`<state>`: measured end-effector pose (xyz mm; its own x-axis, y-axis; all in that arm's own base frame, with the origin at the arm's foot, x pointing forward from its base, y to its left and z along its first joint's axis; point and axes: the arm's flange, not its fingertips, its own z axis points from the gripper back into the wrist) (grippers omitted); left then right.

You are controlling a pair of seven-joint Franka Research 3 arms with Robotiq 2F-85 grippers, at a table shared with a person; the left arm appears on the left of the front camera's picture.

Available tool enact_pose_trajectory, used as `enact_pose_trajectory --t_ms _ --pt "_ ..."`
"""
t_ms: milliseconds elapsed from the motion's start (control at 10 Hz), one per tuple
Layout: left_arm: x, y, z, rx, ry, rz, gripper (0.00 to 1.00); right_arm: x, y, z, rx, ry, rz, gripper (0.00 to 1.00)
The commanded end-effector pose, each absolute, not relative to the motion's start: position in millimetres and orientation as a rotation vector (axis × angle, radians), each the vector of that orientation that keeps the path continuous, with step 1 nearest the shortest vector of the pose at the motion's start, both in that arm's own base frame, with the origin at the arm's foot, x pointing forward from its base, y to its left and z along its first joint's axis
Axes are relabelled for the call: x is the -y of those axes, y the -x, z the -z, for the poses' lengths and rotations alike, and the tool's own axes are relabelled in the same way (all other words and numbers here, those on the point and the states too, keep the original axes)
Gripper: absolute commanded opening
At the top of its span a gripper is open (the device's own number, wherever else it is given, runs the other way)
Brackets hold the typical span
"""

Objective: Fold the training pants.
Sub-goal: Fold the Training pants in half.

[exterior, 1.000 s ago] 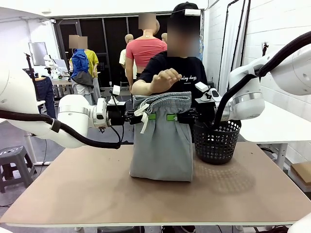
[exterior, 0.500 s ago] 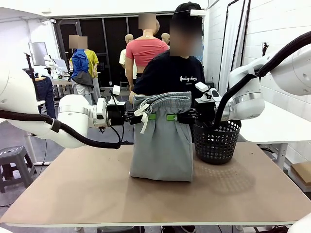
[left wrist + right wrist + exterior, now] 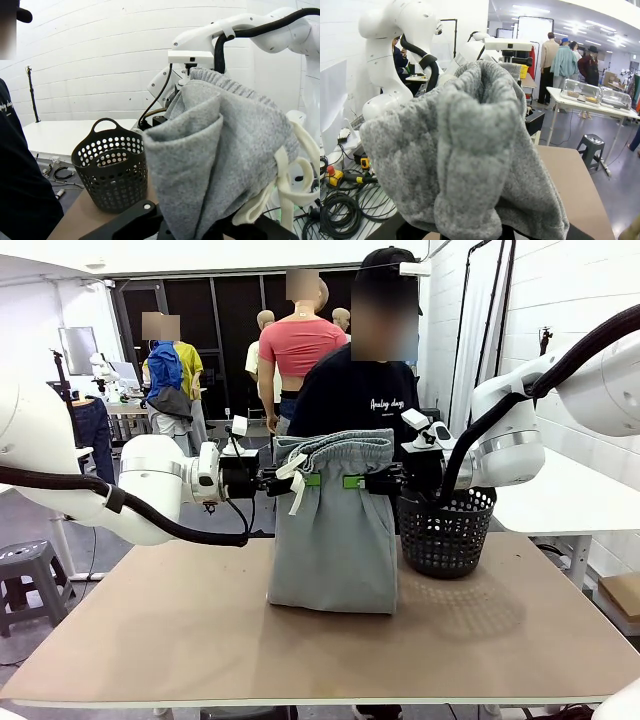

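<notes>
Left gripper (image 3: 306,479) clamping shut on the pants (image 3: 335,530) at the waistband's left end, green pad showing against the cloth. Pants hanging upright over the table (image 3: 180,640), long axis vertical, waistband up, folded bottom edge resting on the tabletop at centre. Light grey jersey, gathered elastic waistband sagging slightly between the two grips, white drawstring (image 3: 296,480) dangling at the left by the left gripper. Bunching thickly in the left wrist view (image 3: 220,150), cord loops trailing at the right (image 3: 290,185). Right gripper (image 3: 356,481) pinching shut on the waistband's right end, level with the left one; fleece filling the foreground in the right wrist view (image 3: 470,150). Black mesh basket (image 3: 447,528) standing on the table just beside the pants' right edge, under the right arm. Person (image 3: 355,400) in a black shirt standing behind the pants at the far side, partly hidden by them.
</notes>
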<state>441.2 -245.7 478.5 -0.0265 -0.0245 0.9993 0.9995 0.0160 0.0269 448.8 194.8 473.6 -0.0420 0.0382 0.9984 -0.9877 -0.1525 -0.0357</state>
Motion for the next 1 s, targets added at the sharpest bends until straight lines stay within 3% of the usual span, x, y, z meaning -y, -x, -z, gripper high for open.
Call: enact_pose_trajectory --t_ms 0,900 --pt "247.0 -440.6 -480.2 1.217 1.165 1.23 0.0 -194.6 -446.4 -474.6 1.135 -1.271 -1.369 0.0" --pt "247.0 -440.6 -480.2 1.217 1.165 1.23 0.0 -194.6 -446.4 -474.6 1.135 -1.271 -1.369 0.0"
